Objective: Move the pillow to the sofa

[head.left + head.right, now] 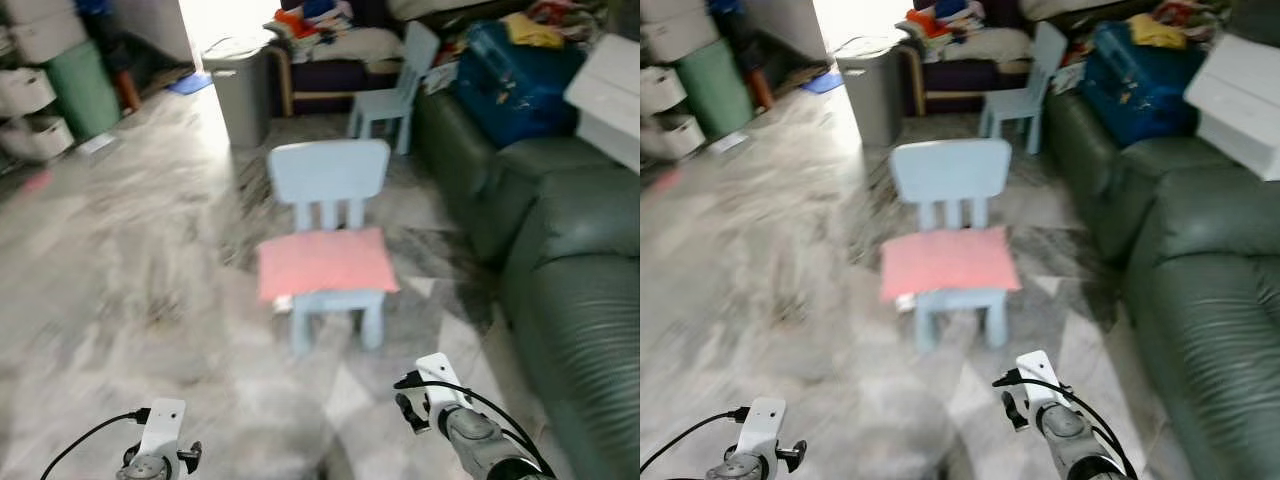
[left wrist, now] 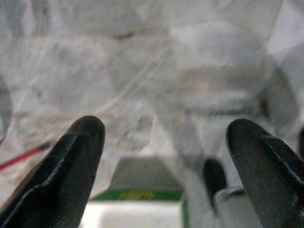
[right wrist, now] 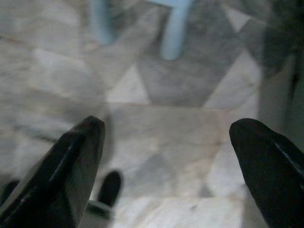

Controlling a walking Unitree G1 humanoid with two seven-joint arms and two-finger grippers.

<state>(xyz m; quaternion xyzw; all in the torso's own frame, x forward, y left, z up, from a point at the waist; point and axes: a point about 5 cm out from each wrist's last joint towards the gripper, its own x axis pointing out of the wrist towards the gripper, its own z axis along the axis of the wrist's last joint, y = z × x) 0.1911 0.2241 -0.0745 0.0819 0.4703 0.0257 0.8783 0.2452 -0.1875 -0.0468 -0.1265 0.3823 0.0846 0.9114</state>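
Stereo head views, blurred: a pink pillow lies flat on the seat of a small pale-blue chair standing on the grey marble floor, the chair's backrest on the far side. To the robot's right runs a dark green sofa, apart from the chair with a strip of floor between them; a blue bag and a white box rest on the sofa's farther part. A second pale-blue chair stands farther back beside the sofa's end, and a grey bin stands to its left. Stacked white storage drawers and a green container line the left edge, and a seat piled with clothes occupies the far wall. Both silver arms hang low at the near edge of the head views, well short of the chair. Wrist views: the left hand has its two black fingers spread wide apart with nothing between them, above the marble floor and a white-and-green box. The right hand is likewise spread and empty over the floor, with the pale-blue chair's legs ahead of its fingertips.
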